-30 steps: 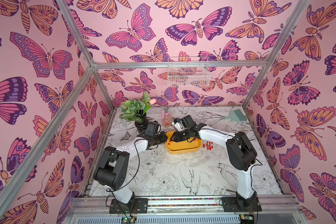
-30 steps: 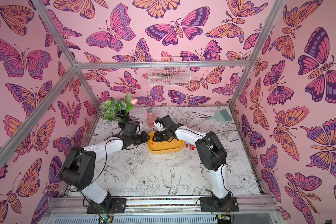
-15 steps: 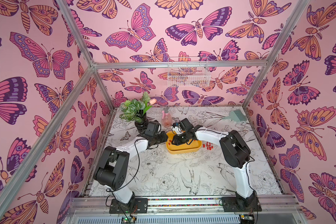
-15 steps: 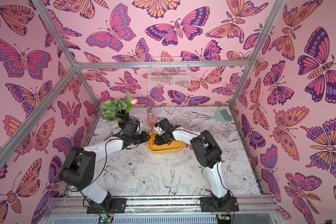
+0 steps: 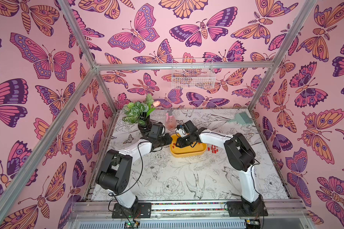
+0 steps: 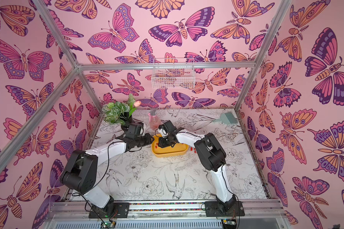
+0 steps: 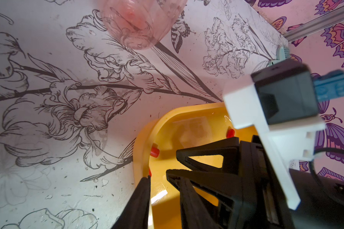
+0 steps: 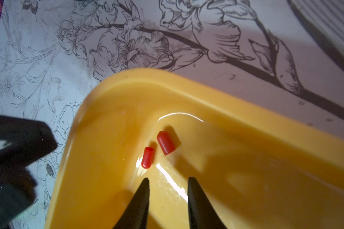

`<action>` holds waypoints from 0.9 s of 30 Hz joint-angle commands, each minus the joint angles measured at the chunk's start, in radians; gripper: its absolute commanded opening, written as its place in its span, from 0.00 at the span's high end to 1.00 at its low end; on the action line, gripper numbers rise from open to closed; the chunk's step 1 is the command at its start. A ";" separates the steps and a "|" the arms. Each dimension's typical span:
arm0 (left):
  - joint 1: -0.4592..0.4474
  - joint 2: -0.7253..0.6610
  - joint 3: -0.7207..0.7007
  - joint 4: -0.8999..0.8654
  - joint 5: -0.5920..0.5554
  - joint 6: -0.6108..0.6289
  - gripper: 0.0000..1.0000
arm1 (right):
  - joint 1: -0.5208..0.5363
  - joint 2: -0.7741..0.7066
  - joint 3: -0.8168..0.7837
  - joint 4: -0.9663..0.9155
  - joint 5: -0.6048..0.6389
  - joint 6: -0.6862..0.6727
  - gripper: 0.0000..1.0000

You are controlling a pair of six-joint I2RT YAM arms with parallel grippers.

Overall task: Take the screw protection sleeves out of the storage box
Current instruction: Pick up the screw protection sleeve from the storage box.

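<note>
Storage box: the yellow storage box [image 5: 187, 155] stands on the tabletop [image 5: 177, 178] between the two arms, in front of the pink spray bottle [image 5: 170, 123].
Sleeves inside: two red screw protection sleeves [image 8: 165, 142] lie on the box floor near its left end. They are close together but not touching, just ahead of the right fingertips. One more [image 7: 230, 133] lies farther in, beyond the right fingers.
Sleeves outside: a small group of sleeves [image 5: 213, 149] lies on the tabletop just beside the right end of the box.
Right gripper: the right gripper [image 8: 168, 178] hangs low over the box floor, its fingers spread – only bare yellow floor shows between them.
Left gripper: the left gripper [image 5: 167, 140] is at the left end of the box. One finger [image 7: 142, 198] shows against the outer side of the rim. The other shows only faintly against the black parts of the right gripper – but the fingers are spread, not pinching the rim.
Around: a potted plant [image 5: 139, 114] stands behind the left arm, a teal brush [image 5: 240, 118] lies in the far right corner, and a white wire basket [image 5: 193, 76] hangs on the back wall.
</note>
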 commanded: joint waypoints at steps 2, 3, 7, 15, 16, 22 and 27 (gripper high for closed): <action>-0.006 0.011 0.017 -0.026 -0.012 0.023 0.69 | 0.020 0.038 0.054 -0.023 0.012 -0.010 0.64; -0.006 0.010 0.019 -0.026 -0.013 0.023 0.69 | 0.024 0.045 0.063 -0.027 0.016 -0.011 0.64; -0.007 0.011 0.018 -0.026 -0.011 0.023 0.69 | 0.040 0.076 0.108 -0.053 0.028 -0.018 0.64; -0.008 0.010 0.019 -0.026 -0.009 0.024 0.69 | 0.047 0.112 0.156 -0.089 0.097 -0.013 0.65; -0.008 0.008 0.018 -0.026 -0.009 0.024 0.69 | 0.047 0.117 0.162 -0.097 0.107 -0.011 0.65; -0.007 0.011 0.020 -0.025 -0.008 0.024 0.69 | 0.047 0.123 0.167 -0.100 0.136 -0.002 0.65; -0.010 0.009 0.018 -0.026 -0.009 0.025 0.69 | 0.047 0.139 0.188 -0.115 0.137 -0.001 0.65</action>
